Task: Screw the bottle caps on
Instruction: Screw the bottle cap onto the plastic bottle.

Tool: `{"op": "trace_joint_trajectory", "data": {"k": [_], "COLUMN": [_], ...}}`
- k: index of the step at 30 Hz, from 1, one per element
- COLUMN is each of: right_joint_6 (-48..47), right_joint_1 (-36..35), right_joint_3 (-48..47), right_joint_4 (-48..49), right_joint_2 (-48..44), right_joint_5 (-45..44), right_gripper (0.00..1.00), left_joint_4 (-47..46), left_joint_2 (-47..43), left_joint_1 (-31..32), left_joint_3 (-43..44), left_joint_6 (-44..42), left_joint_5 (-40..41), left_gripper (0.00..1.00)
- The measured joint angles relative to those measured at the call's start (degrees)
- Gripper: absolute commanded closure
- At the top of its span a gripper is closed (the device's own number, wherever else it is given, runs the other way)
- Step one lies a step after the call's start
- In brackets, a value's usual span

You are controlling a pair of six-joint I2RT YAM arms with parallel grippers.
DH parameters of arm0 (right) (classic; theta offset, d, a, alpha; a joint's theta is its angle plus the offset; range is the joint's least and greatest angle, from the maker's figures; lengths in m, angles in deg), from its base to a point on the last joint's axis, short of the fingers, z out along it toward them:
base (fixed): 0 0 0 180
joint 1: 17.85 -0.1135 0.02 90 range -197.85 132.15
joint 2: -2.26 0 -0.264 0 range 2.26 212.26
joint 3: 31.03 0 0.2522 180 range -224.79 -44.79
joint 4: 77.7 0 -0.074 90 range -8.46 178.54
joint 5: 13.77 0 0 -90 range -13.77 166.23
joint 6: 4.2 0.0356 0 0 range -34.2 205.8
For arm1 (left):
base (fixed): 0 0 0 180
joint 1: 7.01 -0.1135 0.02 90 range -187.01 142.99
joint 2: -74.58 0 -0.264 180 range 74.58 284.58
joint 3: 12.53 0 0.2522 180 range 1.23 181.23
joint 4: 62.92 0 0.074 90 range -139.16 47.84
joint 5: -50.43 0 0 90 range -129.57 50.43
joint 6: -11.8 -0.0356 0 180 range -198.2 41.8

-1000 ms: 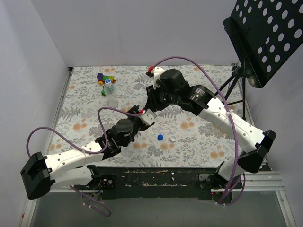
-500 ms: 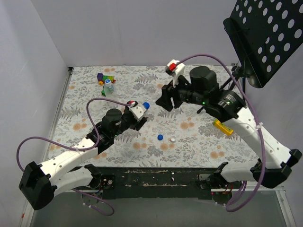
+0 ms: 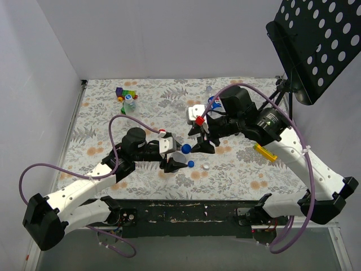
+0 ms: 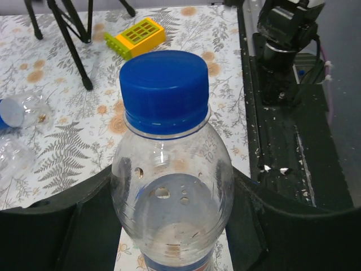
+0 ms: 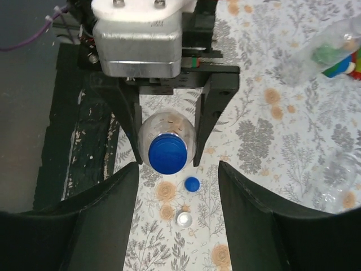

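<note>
My left gripper (image 3: pixel 178 154) is shut on a clear bottle (image 3: pixel 179 152) that has a blue cap (image 3: pixel 185 148) on its neck. In the left wrist view the bottle (image 4: pixel 169 192) sits between the jaws of that gripper (image 4: pixel 172 195), with the cap (image 4: pixel 163 84) on top. My right gripper (image 3: pixel 200 140) is open and empty just beyond the cap. The right wrist view, with the gripper (image 5: pixel 178 176) apart, shows the capped bottle (image 5: pixel 167 152) end on. A loose blue cap (image 5: pixel 192 184) and a white cap (image 5: pixel 183 219) lie on the cloth, also seen from above as blue cap (image 3: pixel 191 164) and white cap (image 3: pixel 206 166).
A clear bottle (image 3: pixel 131 107) stands by toy blocks (image 3: pixel 125 93) at the back left. Two more bottles (image 5: pixel 327 48) (image 5: pixel 335 180) lie behind the right arm. A yellow block (image 3: pixel 265 152) lies at the right. A music stand (image 3: pixel 316 45) overhangs the back right.
My left gripper has carried the capped bottle nearer and to the right. My right gripper has swung nearer, and now faces the cap.
</note>
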Motion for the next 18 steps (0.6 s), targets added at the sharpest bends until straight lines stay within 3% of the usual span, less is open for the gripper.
{"op": "trace_joint_trajectory", "data": {"k": [6,18], "right_joint_6": [-6.32,-9.44], "right_joint_1": [0.0,-0.09], "right_joint_3": [-1.29,-4.28], "right_joint_4": [-5.68,-8.59], "right_joint_2": [3.74,6.05], "right_joint_5": [5.01,9.2], "right_gripper": [0.43,0.47], "left_joint_4": [0.37,1.05], "left_joint_2": [0.35,0.59], "left_joint_1": [-0.15,-0.22], "left_joint_3": [0.52,0.52], "left_joint_6": [0.2,0.74], "left_joint_5": [-3.78,-4.55], "left_gripper": [1.0,1.0]}}
